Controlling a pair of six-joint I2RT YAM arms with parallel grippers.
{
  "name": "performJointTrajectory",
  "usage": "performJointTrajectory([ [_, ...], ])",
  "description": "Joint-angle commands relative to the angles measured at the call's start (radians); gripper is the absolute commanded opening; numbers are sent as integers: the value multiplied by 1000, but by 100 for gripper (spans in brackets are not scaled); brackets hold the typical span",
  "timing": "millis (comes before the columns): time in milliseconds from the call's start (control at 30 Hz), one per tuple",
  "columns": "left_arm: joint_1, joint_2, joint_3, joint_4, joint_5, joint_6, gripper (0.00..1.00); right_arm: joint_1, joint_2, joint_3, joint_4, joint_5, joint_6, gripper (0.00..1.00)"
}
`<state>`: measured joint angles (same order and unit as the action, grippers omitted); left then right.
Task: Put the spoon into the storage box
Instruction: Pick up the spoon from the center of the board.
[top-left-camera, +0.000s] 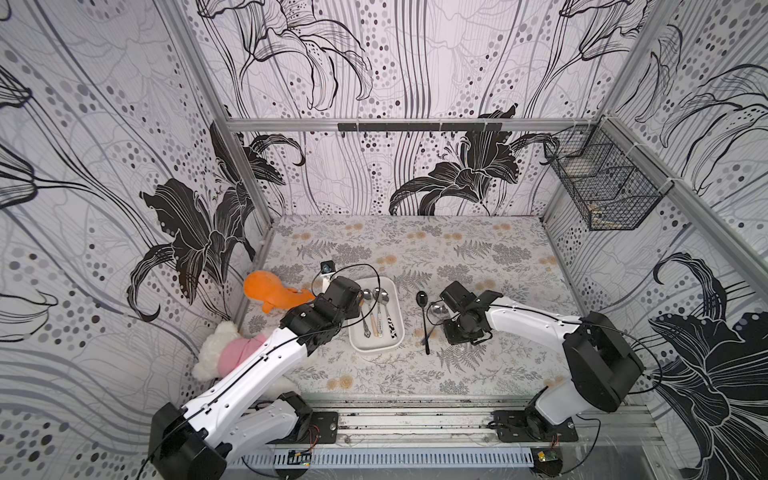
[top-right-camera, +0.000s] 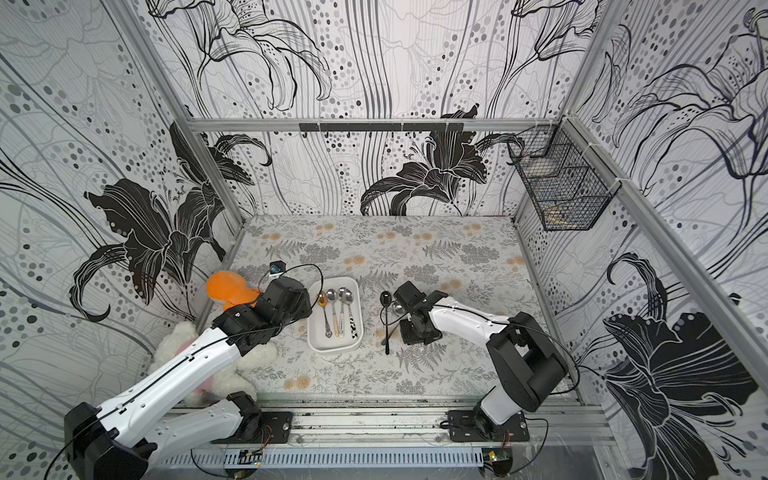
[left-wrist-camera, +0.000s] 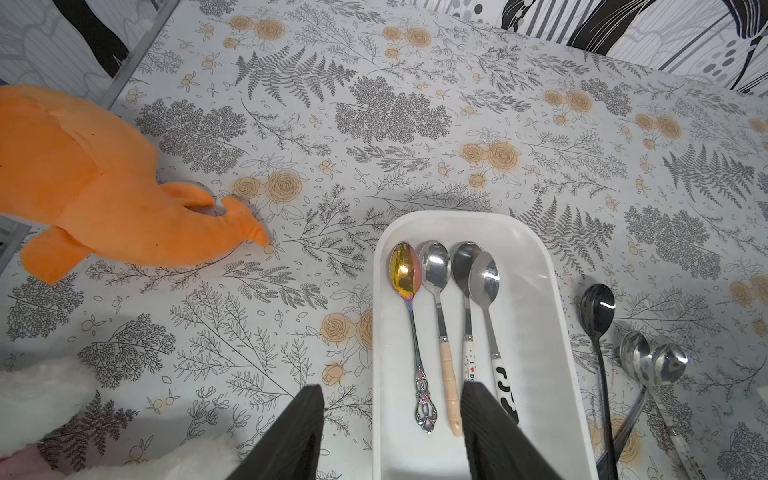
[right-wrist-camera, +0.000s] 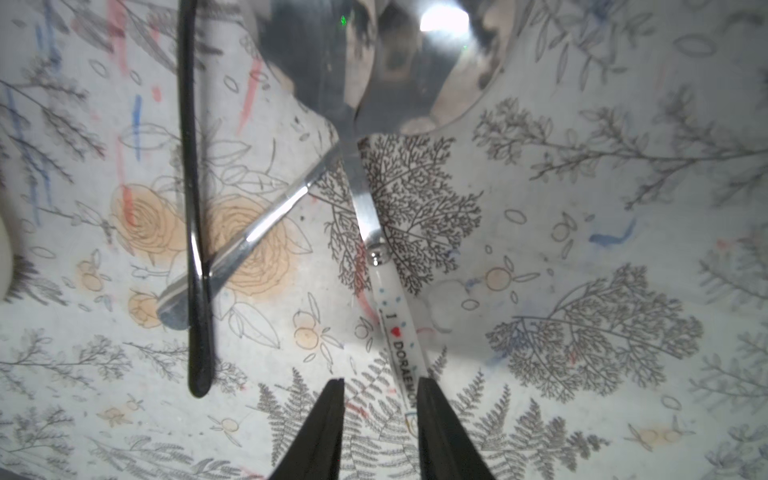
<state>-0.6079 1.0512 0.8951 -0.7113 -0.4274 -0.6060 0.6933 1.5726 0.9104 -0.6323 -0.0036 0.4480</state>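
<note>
Overhead stereo pair; downward wrist close-ups

Storage box (left-wrist-camera: 524, 332): smooth white plastic, slight sheen. 4 spoons (left-wrist-camera: 435, 266) inside: polished shiny metal bowls. Black spoon (left-wrist-camera: 597, 307): glossy. Orange toy (left-wrist-camera: 83, 178): soft matt cloth. Table (left-wrist-camera: 374, 104): matt printed cover.

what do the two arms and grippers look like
The left arm and right arm have glossy white shells with black joints and wrists; a thin black cable runs along each. The left gripper and right gripper have flat, tapering black fingers.
</note>
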Motion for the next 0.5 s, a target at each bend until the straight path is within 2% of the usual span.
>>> performJointTrajectory([
  [0,4,-12,-10,10,-11,25,59,16,52,-4,-48,39,5,34],
  [333,5,-34,-22,13,-13,20,59,26,153,31,-4,72,-6,32],
  [467,5,-38,-25,18,-7,22,59,26,159,27,15,77,-2,28],
])
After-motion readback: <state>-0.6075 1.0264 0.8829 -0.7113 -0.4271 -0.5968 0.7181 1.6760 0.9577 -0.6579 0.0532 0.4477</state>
